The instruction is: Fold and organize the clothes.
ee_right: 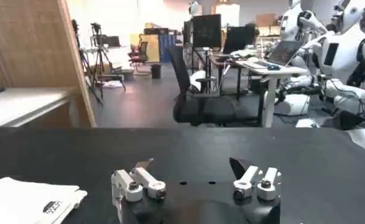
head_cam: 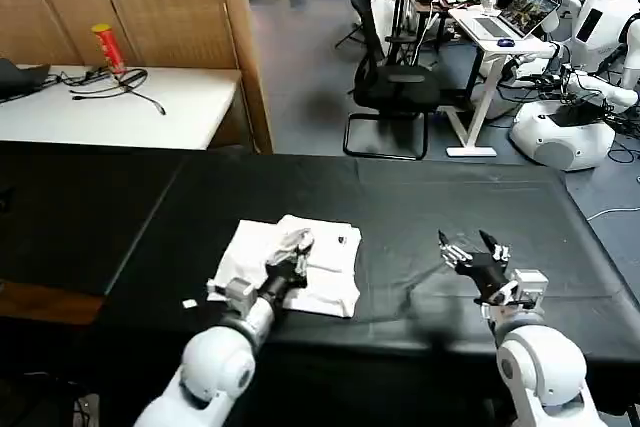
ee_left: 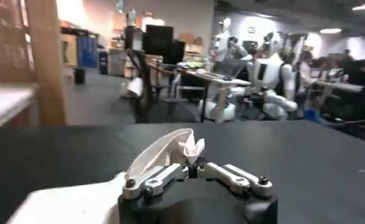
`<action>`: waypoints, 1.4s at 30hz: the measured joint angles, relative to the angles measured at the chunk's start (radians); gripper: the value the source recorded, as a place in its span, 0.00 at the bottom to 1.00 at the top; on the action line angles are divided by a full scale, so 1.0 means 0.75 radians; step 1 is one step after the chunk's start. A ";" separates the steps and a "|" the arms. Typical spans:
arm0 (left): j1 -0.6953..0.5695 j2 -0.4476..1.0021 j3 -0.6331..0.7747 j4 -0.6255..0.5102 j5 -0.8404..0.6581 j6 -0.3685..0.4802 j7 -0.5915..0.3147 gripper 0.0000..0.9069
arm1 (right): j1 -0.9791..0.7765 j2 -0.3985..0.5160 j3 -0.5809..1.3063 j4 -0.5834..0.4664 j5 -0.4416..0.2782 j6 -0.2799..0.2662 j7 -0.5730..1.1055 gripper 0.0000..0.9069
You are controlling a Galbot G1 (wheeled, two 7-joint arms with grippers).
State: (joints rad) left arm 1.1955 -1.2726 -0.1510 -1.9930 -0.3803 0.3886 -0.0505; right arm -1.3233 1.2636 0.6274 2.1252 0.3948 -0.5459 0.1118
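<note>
The left gripper (head_cam: pixel 297 244) pinches a T-shirt (head_cam: pixel 330 282) fold between closed fingers, likely to tidy it. The right gripper (head_cam: pixel 470 252) waits, fingers spread, empty.

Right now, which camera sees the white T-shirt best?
The head view: the whole folded T-shirt lies on the black tablecloth, with the left gripper pinching a fold. The left wrist view shows just the lifted fold and part of the shirt on the table. The right wrist view catches one corner beside the open right gripper.
</note>
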 joint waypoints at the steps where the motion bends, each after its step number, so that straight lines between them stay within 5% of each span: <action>1: -0.004 -0.006 0.009 0.005 0.001 0.000 0.000 0.00 | 0.000 0.002 0.000 -0.001 -0.001 0.000 0.000 0.97; 8: -0.032 -0.055 0.049 0.051 0.036 -0.015 0.002 0.00 | -0.001 0.013 -0.006 -0.004 -0.014 0.000 -0.002 0.97; 9: -0.033 -0.061 0.054 0.057 0.053 -0.023 0.004 0.37 | -0.001 0.013 -0.008 -0.004 -0.015 0.000 -0.004 0.97; 10: -0.034 -0.065 0.057 0.064 0.071 -0.031 0.007 0.97 | -0.001 0.013 -0.010 -0.004 -0.015 0.001 -0.007 0.97; 28: -0.032 -0.203 0.109 0.130 0.066 -0.082 0.012 0.97 | 0.073 -0.130 -0.176 -0.057 0.019 0.042 -0.114 0.97; 42: -0.075 0.139 -0.172 0.064 0.195 -0.204 0.009 0.97 | 0.237 -0.210 -0.601 -0.183 -0.168 0.092 -0.268 0.97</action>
State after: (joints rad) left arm 1.1392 -1.1686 -0.2796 -1.9451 -0.2340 0.2359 -0.0439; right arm -1.1455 1.1063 0.1765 1.9877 0.2684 -0.4771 -0.0894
